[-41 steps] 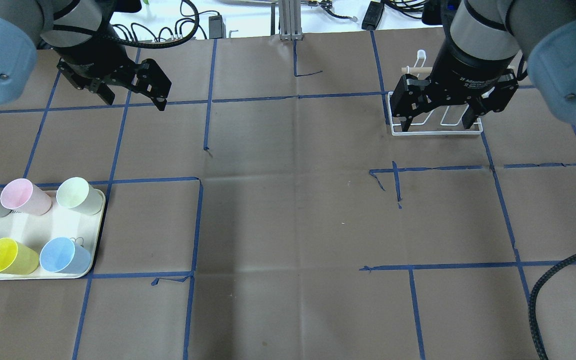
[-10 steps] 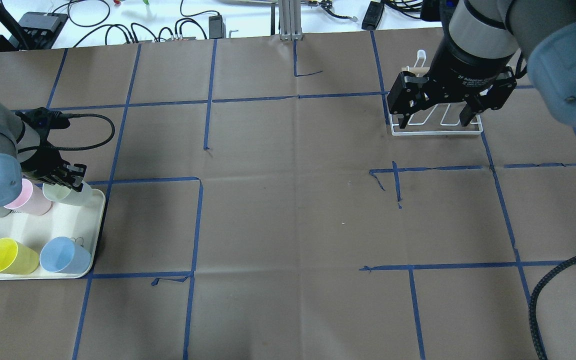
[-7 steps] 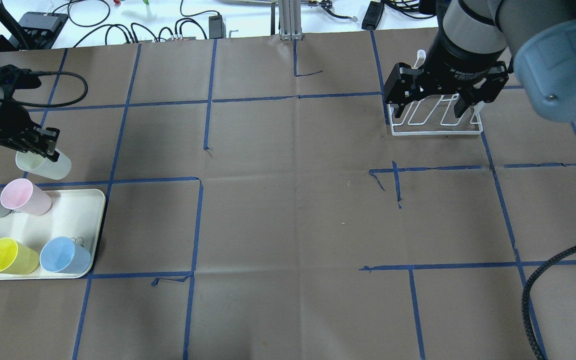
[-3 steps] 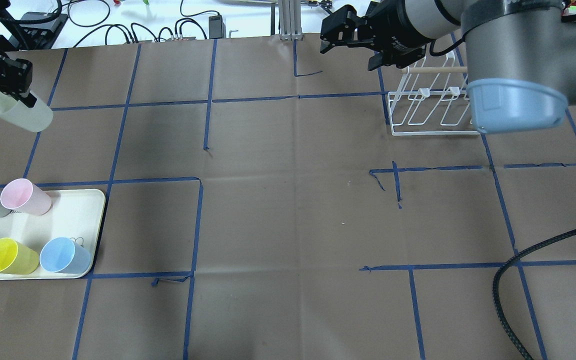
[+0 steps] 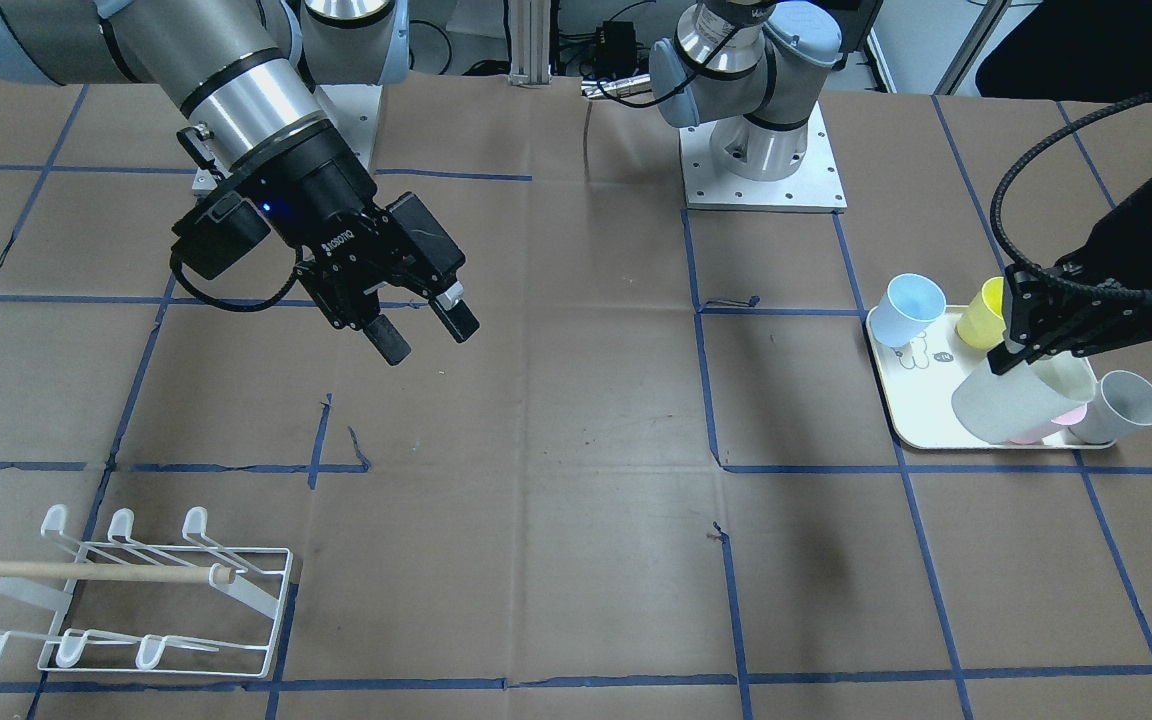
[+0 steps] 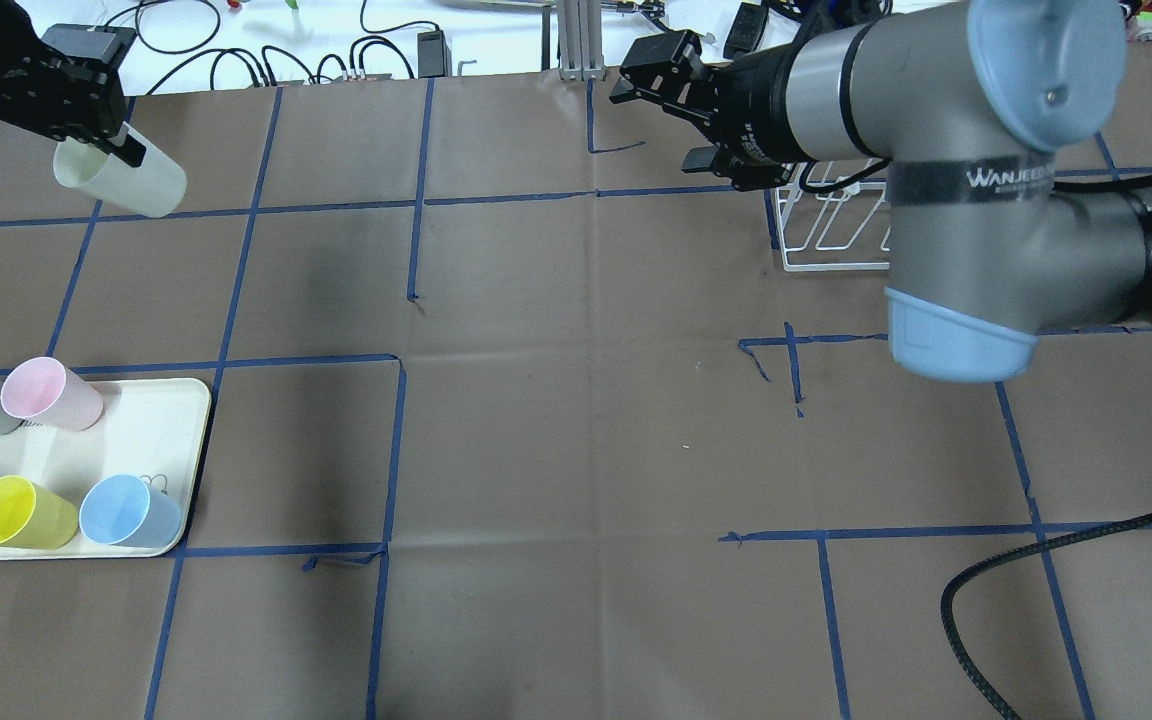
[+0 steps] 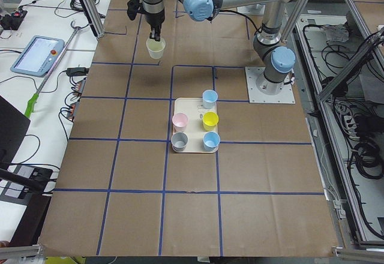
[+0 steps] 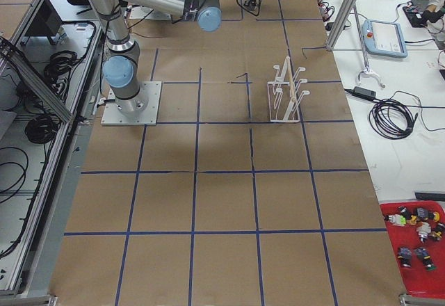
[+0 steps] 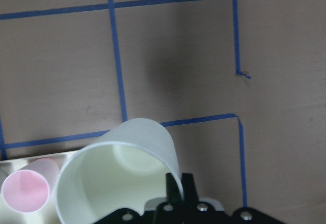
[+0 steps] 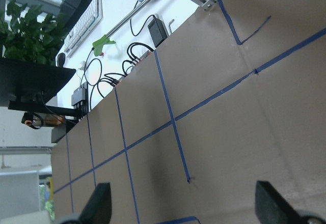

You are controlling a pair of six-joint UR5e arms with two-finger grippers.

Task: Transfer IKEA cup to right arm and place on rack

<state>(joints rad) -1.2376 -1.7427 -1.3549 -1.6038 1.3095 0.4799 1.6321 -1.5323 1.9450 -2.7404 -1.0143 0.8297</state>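
Left gripper (image 6: 99,148) is clamped on the rim of the pale green IKEA cup (image 6: 123,181), held tilted in the air beyond the tray (image 6: 141,425). Right gripper (image 5: 425,338) hangs empty, fingers apart, away from the rack (image 5: 141,592). The hand-over looks underway; next, the arms must meet so the right jaws can close on the cup's wall.
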